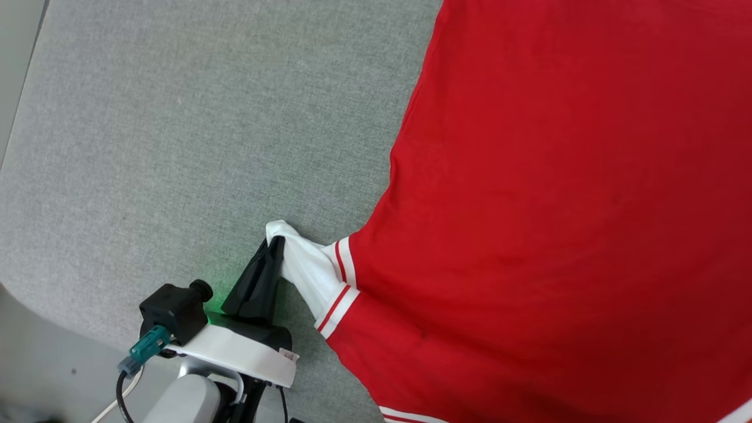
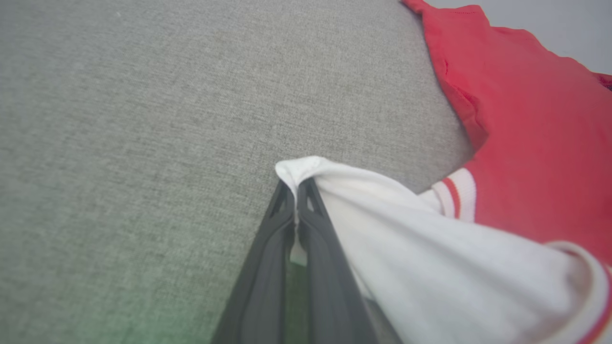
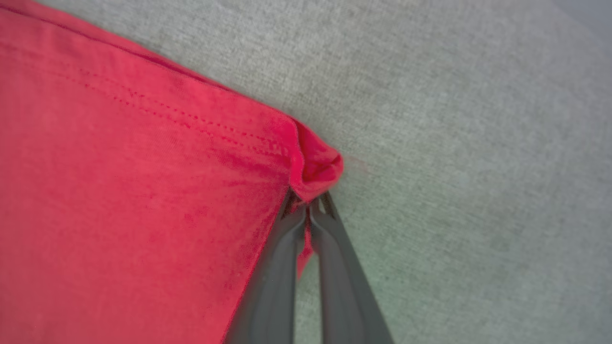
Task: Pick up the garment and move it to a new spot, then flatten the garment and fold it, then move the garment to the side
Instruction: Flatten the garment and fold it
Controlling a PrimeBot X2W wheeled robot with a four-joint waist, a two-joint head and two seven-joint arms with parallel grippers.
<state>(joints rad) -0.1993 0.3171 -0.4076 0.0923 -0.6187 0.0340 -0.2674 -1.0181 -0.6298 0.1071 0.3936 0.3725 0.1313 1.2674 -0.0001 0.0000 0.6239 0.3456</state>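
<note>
The garment (image 1: pixel 558 194) lies spread on the grey cloth surface, red side up, across the right of the head view. My left gripper (image 1: pixel 275 244) is shut on the tip of its white sleeve (image 1: pixel 305 267), which is pulled out toward the lower left. The left wrist view has the left gripper (image 2: pixel 296 184) pinching the white sleeve (image 2: pixel 411 239), with the red body (image 2: pixel 526 143) beyond. In the right wrist view my right gripper (image 3: pixel 308 203) is shut on a bunched red hem corner (image 3: pixel 318 167) of the garment (image 3: pixel 119 191).
Grey fabric surface (image 1: pixel 205 135) stretches left and above the garment. Its rounded edge runs along the lower left, with pale floor (image 1: pixel 35 364) beyond. My left forearm (image 1: pixel 235 349) rises from the bottom edge.
</note>
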